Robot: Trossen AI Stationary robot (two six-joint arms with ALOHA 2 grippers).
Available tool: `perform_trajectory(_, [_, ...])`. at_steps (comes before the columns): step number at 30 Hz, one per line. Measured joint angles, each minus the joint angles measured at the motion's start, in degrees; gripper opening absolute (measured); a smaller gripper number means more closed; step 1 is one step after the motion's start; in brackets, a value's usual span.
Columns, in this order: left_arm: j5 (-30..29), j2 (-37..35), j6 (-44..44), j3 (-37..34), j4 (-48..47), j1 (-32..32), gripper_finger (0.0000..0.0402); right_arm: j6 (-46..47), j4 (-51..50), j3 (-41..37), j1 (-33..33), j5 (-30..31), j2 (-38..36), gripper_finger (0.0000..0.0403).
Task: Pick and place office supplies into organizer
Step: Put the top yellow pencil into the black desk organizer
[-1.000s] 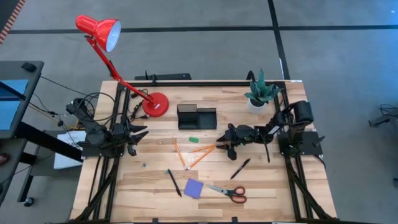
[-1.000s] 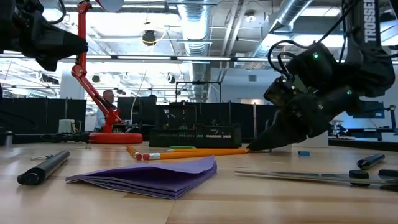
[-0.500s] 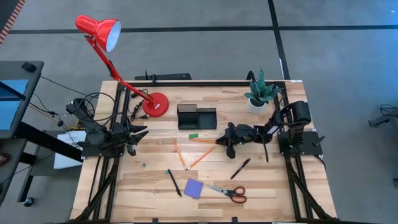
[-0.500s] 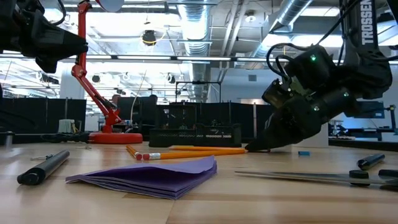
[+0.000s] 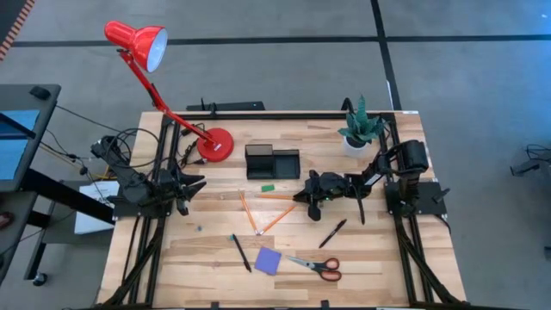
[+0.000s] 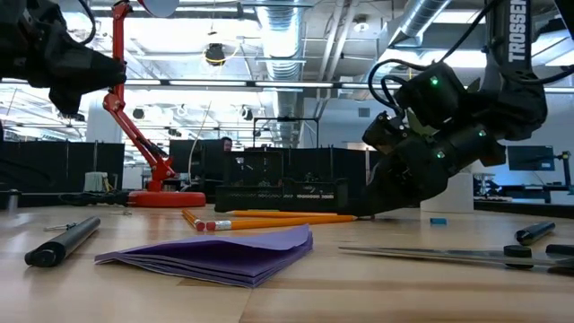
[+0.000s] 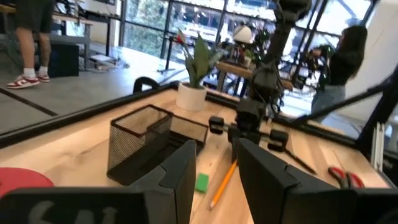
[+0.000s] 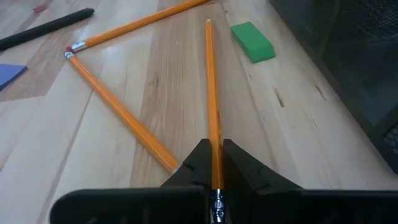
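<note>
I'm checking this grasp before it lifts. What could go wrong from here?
The right tool pinches the pencil at its very end, so the long free length may swing or slip when lifted. Its tip points near the green eraser and could knock it. The organizer is close; the pencil could catch its rim.

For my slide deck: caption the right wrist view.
Right gripper shut on a thin orange pencil lying on the wooden table, beside a small green eraser.

right gripper (image 8: 212, 163) moved toward the organizer (image 5: 272, 162), jaws now clamped on a pencil (image 8: 211, 93), pencil swung flat-on
</note>
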Motion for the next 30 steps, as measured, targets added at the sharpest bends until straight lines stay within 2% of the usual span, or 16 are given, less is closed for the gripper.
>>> perform_trajectory(4, [3.6, 3.5, -3.7, 0.0, 0.4, 2.5, 0.0110, 0.0, 0.0, 0.0, 0.0, 0.0, 0.0, 0.0007])
perform_trajectory(6, [4.9, 5.3, -2.7, -0.1, 2.2, 4.3, 0.0110, 0.0, 0.0, 0.0, 0.0, 0.0, 0.0, 0.0006])
perform_trajectory(9, [7.0, 7.3, 3.8, -0.2, 12.6, 7.3, 0.0110, 0.4, 0.0, 0.1, 0.0, 0.1, 0.0, 0.0008])
perform_trajectory(11, [11.8, 8.2, 10.9, -0.1, 21.1, 9.6, 0.0110, 0.6, 0.0, 0.1, 0.0, 0.1, 0.0, 0.0010])
perform_trajectory(13, [16.2, 9.3, 14.4, 1.5, 24.0, 12.0, 0.0110, 0.6, 0.0, 0.1, 0.0, 0.1, 0.0, 0.0010])
perform_trajectory(16, [16.8, 12.1, 13.2, 7.0, 14.4, 15.9, 0.0110, 0.6, 0.0, 0.1, 0.0, 0.1, 0.0, 0.0009])
perform_trajectory(19, [18.4, 18.2, 9.3, 12.4, 3.9, 20.9, 0.0110, 1.8, 0.0, 0.1, 0.0, 0.0, 0.0, 0.0009])
perform_trajectory(22, [24.0, 26.1, 9.4, 18.4, 2.2, 26.2, 0.0110, 3.3, 0.0, 0.2, 0.0, -0.1, 0.0, 0.0009])
perform_trajectory(27, [38.3, 40.3, 14.3, 30.0, -3.0, 34.2, 0.0110, 3.5, -0.3, 0.6, 0.0, -0.2, 0.0, 0.0009])
perform_trajectory(30, [45.4, 47.6, 13.7, 33.0, -6.7, 37.5, 0.0110, 3.5, -0.5, 1.0, 0.0, -0.5, 0.1, 0.0009])
